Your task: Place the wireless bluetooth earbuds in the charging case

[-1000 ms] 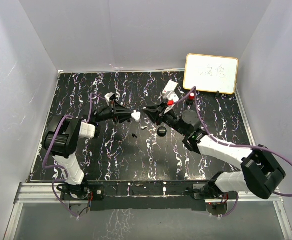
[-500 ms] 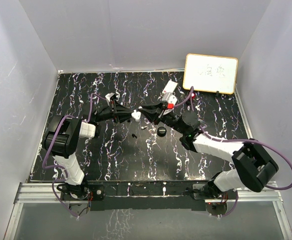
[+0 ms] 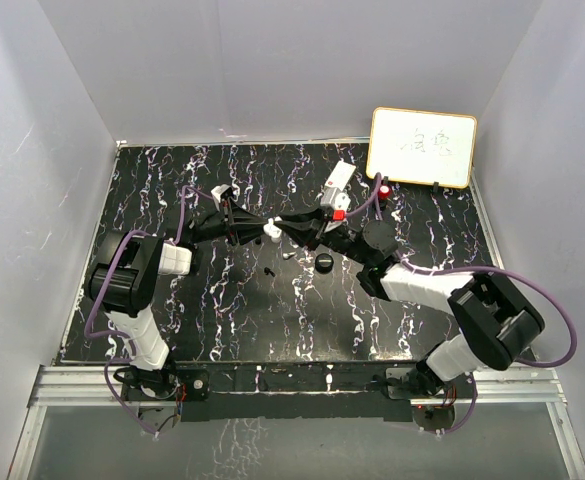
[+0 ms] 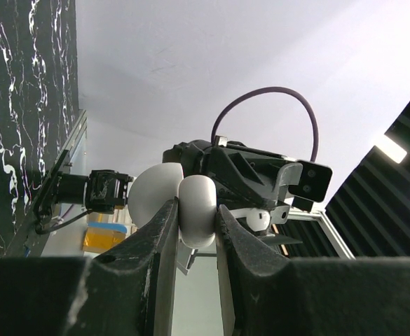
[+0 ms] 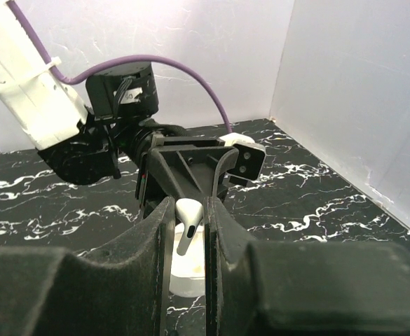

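Black marble-veined table [image 3: 172, 320] fills the floor of the booth, with a whiteboard [image 3: 422, 147] propped at the far right corner. Both arms reach in to the middle: the left arm [image 3: 137, 275] from its side, the right arm [image 3: 442, 290] from the other, and their tips are nose to nose above the tabletop.

The left gripper [image 4: 196, 227] is clamped narrow on the white charging case [image 4: 196, 206], a rounded shell pinched between both fingers and held up off the table. The right gripper [image 5: 188, 234] is just as narrow, pinching a white earbud [image 5: 188, 222] with its stem pointing down. The case sits right beneath it in the wrist view, though whether bud and case are touching I cannot tell.

Down on the table, a black puck [image 3: 324, 262] lies just near-side of the right gripper. A pale stubby piece [image 3: 289, 254] rests between the puck and the grippers, and a black earbud [image 3: 269, 271] lies alone a little nearer the arm bases — both very small from above
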{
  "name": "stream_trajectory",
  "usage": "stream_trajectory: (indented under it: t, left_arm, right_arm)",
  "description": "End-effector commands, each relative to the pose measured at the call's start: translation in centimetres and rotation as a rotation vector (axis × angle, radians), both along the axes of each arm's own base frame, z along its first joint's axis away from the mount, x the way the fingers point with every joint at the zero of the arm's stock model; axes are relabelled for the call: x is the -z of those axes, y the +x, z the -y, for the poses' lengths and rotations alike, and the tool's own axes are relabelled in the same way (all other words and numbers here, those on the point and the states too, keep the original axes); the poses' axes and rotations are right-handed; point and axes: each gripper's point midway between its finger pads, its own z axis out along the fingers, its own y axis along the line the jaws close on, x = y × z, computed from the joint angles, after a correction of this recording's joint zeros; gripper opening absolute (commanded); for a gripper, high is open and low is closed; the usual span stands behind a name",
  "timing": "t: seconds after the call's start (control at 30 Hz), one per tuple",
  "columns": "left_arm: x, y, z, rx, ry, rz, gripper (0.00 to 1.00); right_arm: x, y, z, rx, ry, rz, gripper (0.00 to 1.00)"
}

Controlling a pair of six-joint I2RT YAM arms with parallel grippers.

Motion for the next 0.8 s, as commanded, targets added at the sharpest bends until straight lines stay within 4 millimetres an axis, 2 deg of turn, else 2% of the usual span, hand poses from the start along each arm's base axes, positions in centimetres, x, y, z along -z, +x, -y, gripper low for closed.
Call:
stream_trajectory:
  t: [0.0,0.77]
  left_arm:
    - [-5.6,-2.1,-0.2,0.022,-0.076,0.327,0.00]
    - [-5.8,-3.2,0.2,0.038,-0.083,0.362,0.00]
  right_arm:
    - [-2.3,-0.6,-0.2,-0.060,0.049,0.094,0.00]
    - [-1.6,-0.4,-0.5,-0.143,0.059,0.076,0.00]
